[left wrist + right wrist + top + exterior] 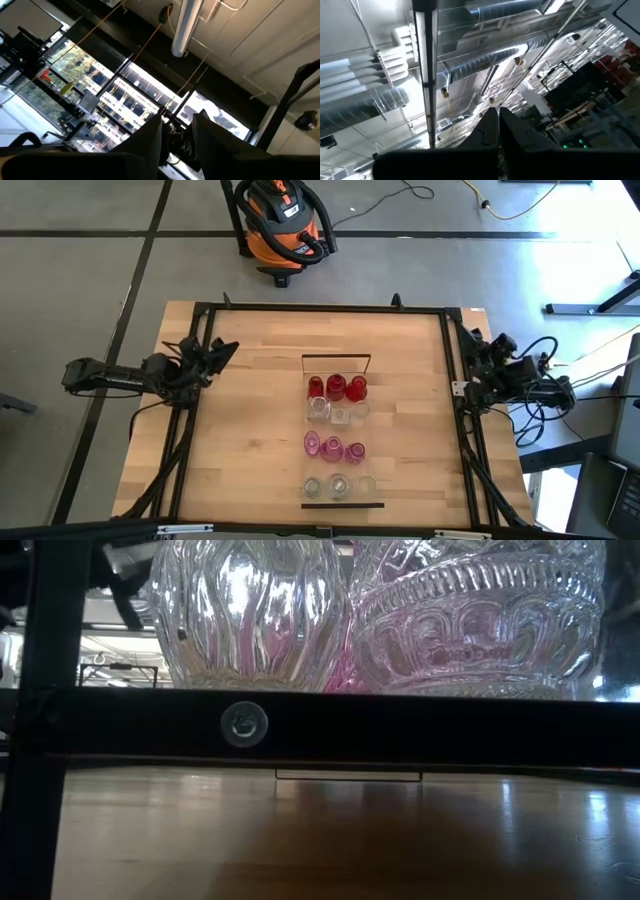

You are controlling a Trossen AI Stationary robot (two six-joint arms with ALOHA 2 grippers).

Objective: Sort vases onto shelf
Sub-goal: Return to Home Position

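On the wooden worktop [250,440], the shelf [338,367] carries twelve vases [332,448] in four rows of three: red, clear, pink, clear. Sorting looks finished. The left hand [177,119], slightly parted, and the right hand [498,111], nearly closed, sit empty at opposite worktop edges.

The tabletop [250,430] is pale planked wood with a smooth satin sheen. The vases [250,610] are glossy glass, ribbed and patterned: clear, pink or red. The shelf [340,430] is lighter, smooth wood, its frame [400,725] matt black metal
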